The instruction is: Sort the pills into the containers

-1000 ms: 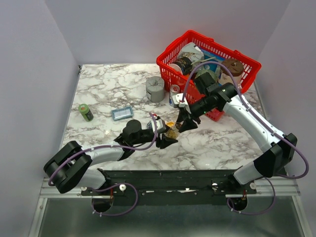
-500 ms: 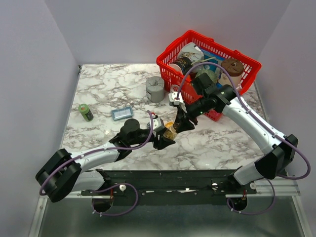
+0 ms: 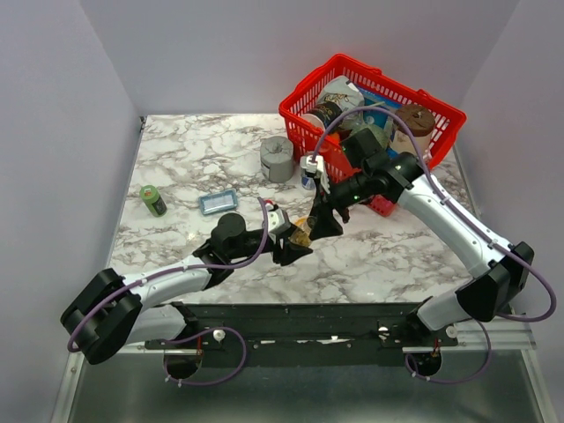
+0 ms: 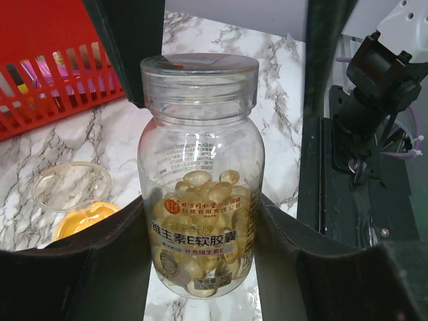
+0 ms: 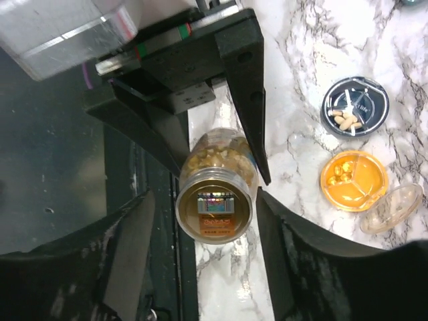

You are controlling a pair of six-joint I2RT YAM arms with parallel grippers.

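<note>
A clear bottle (image 4: 200,167) of yellow softgel pills stands upright with its lid on, and my left gripper (image 4: 202,217) is shut on its lower body. Seen from above, the bottle's lid (image 5: 214,207) lies between the fingers of my right gripper (image 5: 204,200), which is open with a gap on each side. To the right on the table are the containers: an orange dish (image 5: 353,180) with yellow pills and a dark-inside dish (image 5: 354,107) with beige pills. In the top view both grippers meet at the bottle (image 3: 304,234).
A clear round lid (image 5: 391,208) lies beside the orange dish. The red wire basket (image 3: 295,123) full of items stands at the back right. A grey cylinder (image 3: 277,159), a blue packet (image 3: 218,203) and a small green bottle (image 3: 152,200) sit further left.
My right gripper's jaws have opened away from the bottle's lid. The left gripper has kept its hold on the bottle, and both arms have shifted slightly.
</note>
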